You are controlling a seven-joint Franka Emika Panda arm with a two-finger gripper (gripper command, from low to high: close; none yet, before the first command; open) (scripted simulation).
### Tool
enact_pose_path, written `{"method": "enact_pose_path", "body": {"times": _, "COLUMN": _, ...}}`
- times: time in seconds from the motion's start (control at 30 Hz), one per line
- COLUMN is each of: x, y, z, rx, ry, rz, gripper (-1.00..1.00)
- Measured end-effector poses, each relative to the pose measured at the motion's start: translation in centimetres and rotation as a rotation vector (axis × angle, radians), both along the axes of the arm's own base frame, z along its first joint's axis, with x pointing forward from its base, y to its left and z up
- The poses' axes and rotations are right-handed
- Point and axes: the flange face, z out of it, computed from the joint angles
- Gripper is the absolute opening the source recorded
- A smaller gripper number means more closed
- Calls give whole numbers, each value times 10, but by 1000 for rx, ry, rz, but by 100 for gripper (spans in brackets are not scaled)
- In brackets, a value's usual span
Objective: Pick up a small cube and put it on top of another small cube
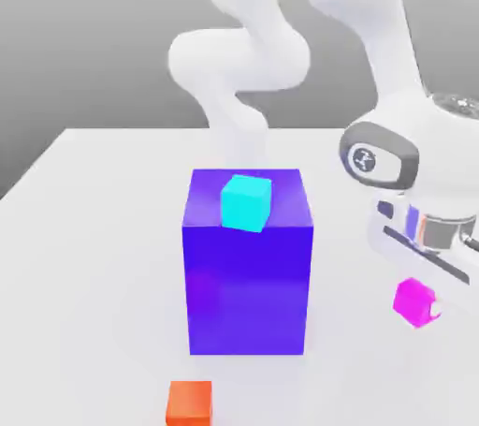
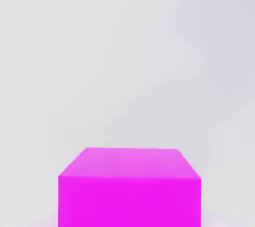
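On the white table the big blue-violet block carries a cyan cube; an orange cube lies nearer. You have only the grasp done: the gripper is closed on the magenta cube, directly beneath the hand. Stacking remains.

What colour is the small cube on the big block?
Cyan; clearest in the exterior view.

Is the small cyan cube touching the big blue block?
Touching. In the exterior view the cyan cube sits on the top face of the blue block, with no gap between them.
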Motion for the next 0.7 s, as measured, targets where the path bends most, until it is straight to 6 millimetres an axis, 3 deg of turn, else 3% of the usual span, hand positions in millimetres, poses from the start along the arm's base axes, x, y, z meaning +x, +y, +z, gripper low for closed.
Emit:
{"method": "enact_pose_path", "body": {"times": 0.13, "x": -53, "y": 35, "z": 21, "rx": -6, "ry": -1, "rz": -41, "gripper": -100}}
{"method": "enact_pose_path", "body": {"times": 0.3, "x": -112, "y": 55, "z": 42, "rx": 1, "ry": 1, "rz": -138, "gripper": -100}}
{"method": "enact_pose_path", "body": {"times": 0.7, "x": -126, "y": 62, "z": 22, "rx": 42, "ry": 68, "rz": -162, "gripper": -100}}
